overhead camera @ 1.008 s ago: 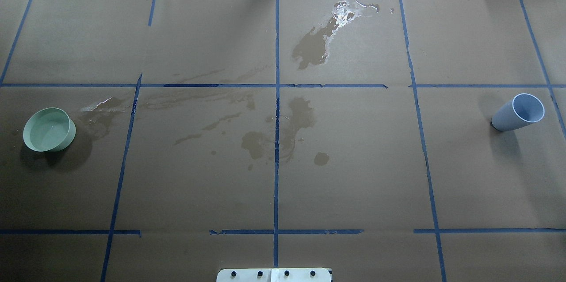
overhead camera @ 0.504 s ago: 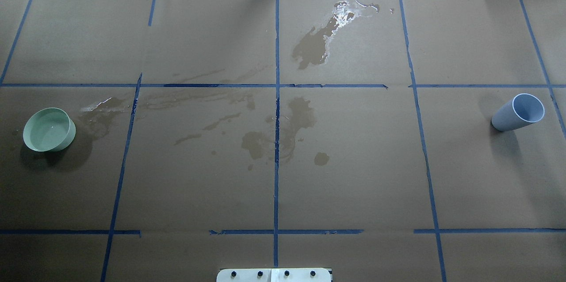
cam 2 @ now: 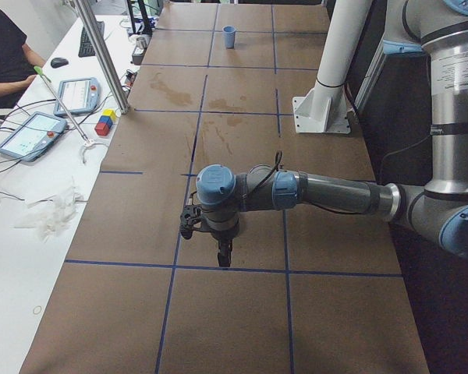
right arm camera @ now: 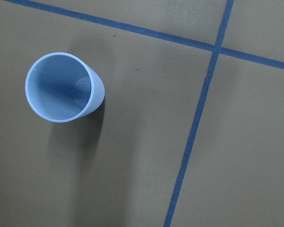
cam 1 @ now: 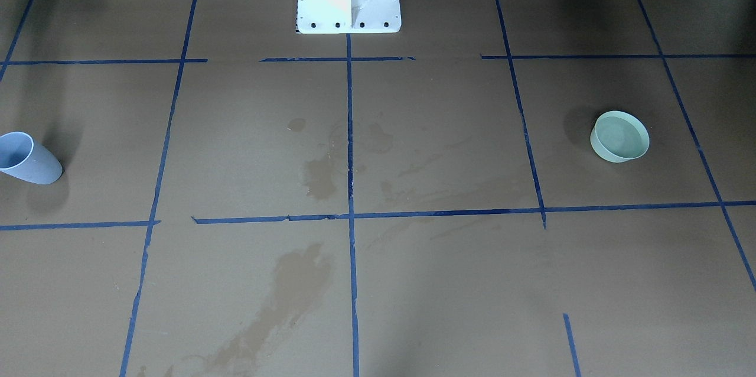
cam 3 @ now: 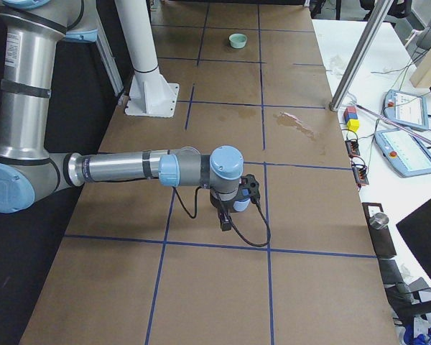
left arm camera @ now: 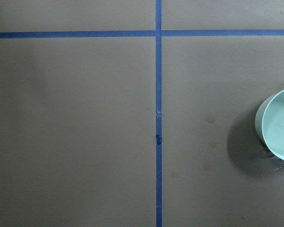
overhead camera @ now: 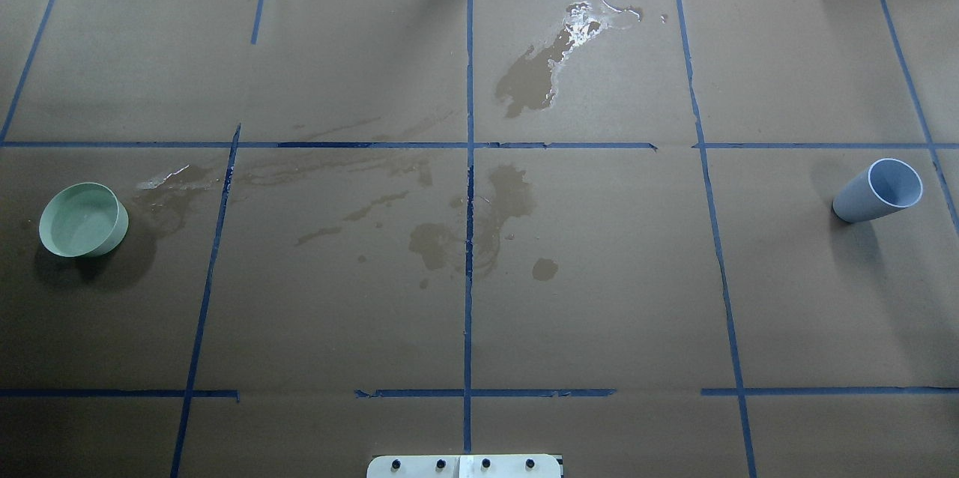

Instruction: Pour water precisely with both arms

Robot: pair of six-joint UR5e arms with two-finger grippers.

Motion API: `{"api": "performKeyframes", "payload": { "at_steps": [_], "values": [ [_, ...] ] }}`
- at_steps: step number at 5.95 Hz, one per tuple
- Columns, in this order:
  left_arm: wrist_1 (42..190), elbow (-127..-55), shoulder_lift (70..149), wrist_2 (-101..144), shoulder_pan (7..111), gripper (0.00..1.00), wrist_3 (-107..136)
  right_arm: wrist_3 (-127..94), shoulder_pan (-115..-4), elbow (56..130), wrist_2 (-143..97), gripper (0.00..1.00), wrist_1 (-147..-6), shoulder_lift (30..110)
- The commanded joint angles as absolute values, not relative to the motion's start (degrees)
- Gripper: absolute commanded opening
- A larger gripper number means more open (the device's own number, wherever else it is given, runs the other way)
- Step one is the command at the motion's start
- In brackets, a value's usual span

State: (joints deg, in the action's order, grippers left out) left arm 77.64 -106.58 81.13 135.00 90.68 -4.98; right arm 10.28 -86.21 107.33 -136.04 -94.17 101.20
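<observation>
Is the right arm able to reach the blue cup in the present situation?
Probably yes. The blue cup stands upright and alone on the brown paper, and the right wrist view looks down on it, so the right arm seems to have a free way.

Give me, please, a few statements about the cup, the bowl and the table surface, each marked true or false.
1. The blue cup stands upright on the brown paper. True.
2. The green bowl touches the cup. False: they stand far apart, at opposite ends of the paper.
3. Dark wet stains mark the paper. True.
4. The right pincer grips the cup. False: the cup stands free, with nothing holding it.
</observation>
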Motion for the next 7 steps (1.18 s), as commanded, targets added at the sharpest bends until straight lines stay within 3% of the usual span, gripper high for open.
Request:
{"api": "performKeyframes", "payload": {
  "at_steps": [1, 7],
  "values": [
    [77.87, -106.88, 79.55, 134.65, 89.65, 1.00, -5.10, 10.63, -86.22, 107.75, -134.74, 1.00, -94.13, 101.77],
    [78.04, -105.57, 79.01, 135.26, 89.65, 1.00, -4.74, 10.19, -86.05, 105.57, -134.56, 1.00, -94.13, 100.99]
  ]
}}
